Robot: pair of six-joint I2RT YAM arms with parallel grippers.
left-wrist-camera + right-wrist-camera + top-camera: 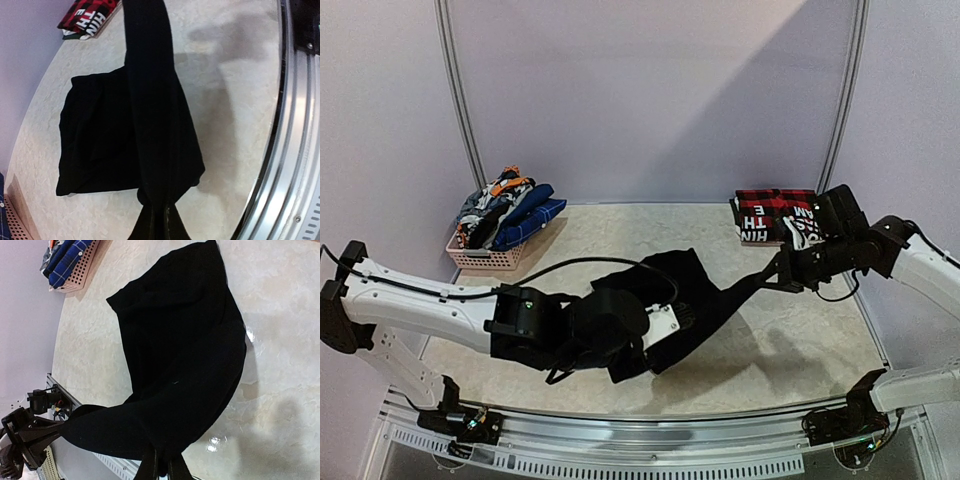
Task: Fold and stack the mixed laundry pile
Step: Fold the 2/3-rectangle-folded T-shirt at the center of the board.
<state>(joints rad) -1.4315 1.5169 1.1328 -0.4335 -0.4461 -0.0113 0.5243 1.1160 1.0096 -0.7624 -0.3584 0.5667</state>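
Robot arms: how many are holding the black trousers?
2. The left gripper pinches one end of the black trousers; the right gripper pinches the other end.

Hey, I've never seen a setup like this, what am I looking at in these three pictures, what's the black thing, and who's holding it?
These are two white robot arms bolted to a table, each ending in a two-finger gripper. The wide picture comes from a fixed camera above; the other two come from cameras on each wrist. The black thing is a pair of black trousers, stretched between the arms. The left gripper and the right gripper are each pinched shut on the cloth. At the back left, a pale basket holds more clothes, including a blue plaid shirt. At the back right lies a folded red-and-black garment.
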